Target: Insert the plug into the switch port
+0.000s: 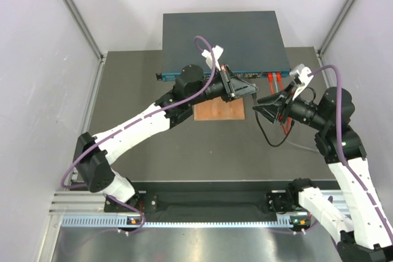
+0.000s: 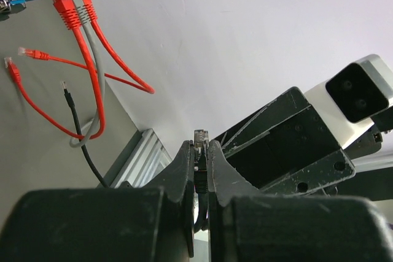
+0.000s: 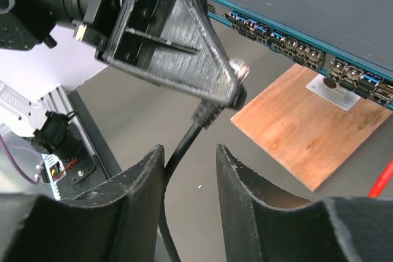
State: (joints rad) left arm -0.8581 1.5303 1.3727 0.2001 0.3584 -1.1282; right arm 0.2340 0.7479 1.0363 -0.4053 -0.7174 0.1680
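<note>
The switch (image 1: pixel 221 35) is a flat dark box at the back of the table, and its teal front face (image 3: pixel 295 50) is lined with small ports. My left gripper (image 1: pixel 245 88) is shut on the plug (image 2: pixel 201 136), whose clear tip sticks out past the fingertips (image 3: pixel 232 90). It hovers just in front of the switch face, above the wooden board (image 1: pixel 218 112). The plug's black cable (image 3: pixel 178 157) hangs down between the fingers of my right gripper (image 3: pixel 190 151), which is open and grips nothing. The right gripper (image 1: pixel 261 104) sits close to the right of the left one.
Two red cables and a grey one (image 2: pixel 80 10) are plugged into the switch's right end and trail over the table. Loose red plugs (image 2: pixel 31 52) and a black cable end (image 2: pixel 64 87) lie near them. A small metal plate (image 3: pixel 331 90) sits on the board. Aluminium rails frame the table edges.
</note>
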